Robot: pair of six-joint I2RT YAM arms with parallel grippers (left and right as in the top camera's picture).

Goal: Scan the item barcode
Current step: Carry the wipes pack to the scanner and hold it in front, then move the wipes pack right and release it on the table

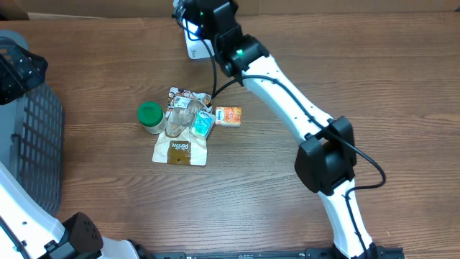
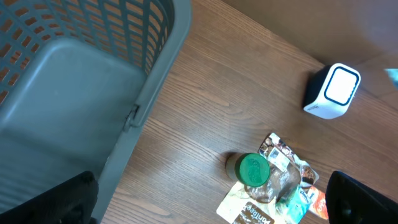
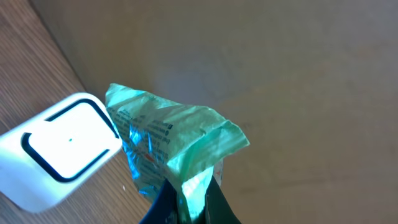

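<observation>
From overhead, the right tool (image 1: 192, 27) is seen directly over the white scanner (image 1: 195, 49), which stands at the far edge of the worktop (image 1: 108, 57). A heap of other goods, a green-lidded jar (image 1: 150, 115) among them, lies well nearer than the scanner. The left tool (image 1: 16, 72) hangs far to the scanner's left, over the basket (image 1: 39, 137).

In the left wrist view that tool's fingers (image 2: 62, 199) are spread wide and released, with nothing between them.

In the right wrist view the right tool is clenched on a crinkled green packet (image 3: 165, 140), which is pinched at its lower edge and held just beside the scanner's window. Whether the two touch cannot be told. The packet is judged light, soft and slippery — thin film that will flop. A hold on a sealed seam is advised, clear of the printed code, so the code can be turned flat to the window.
</observation>
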